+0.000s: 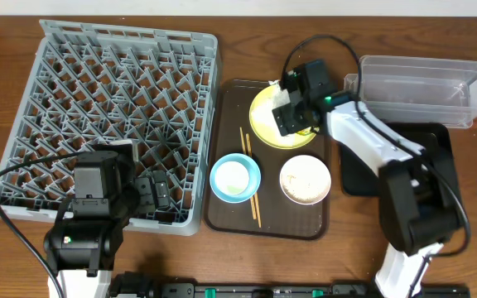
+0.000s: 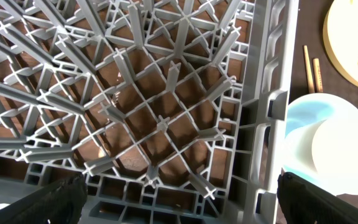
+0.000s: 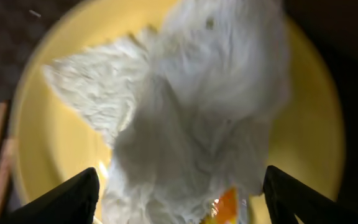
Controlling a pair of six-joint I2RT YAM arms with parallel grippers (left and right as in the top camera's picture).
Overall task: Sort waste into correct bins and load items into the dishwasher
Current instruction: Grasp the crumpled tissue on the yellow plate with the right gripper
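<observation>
Crumpled napkin [image 3: 185, 106] is found on the yellow plate [image 3: 36, 124], right of the rack [image 1: 122, 99]. Right gripper [image 3: 182, 196] jaws are set apart astride it. Soft, light paper is expected; the bunched middle should be pinched. Left gripper [image 2: 185, 199] is likewise spread.

The crumpled napkin [image 3: 185, 112] looks blurred (yellow plate [image 3: 309, 155] cropped at the edges).

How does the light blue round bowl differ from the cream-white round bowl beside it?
Colour: the light blue bowl is blue, the cream-white bowl off-white. Contents: the blue bowl holds a small white cup, the cream-white bowl pale beige grains. Place: the blue bowl sits nearer the grey plastic dish rack than the cream-white bowl. Both are round, upright and on the dark brown tray.
</observation>
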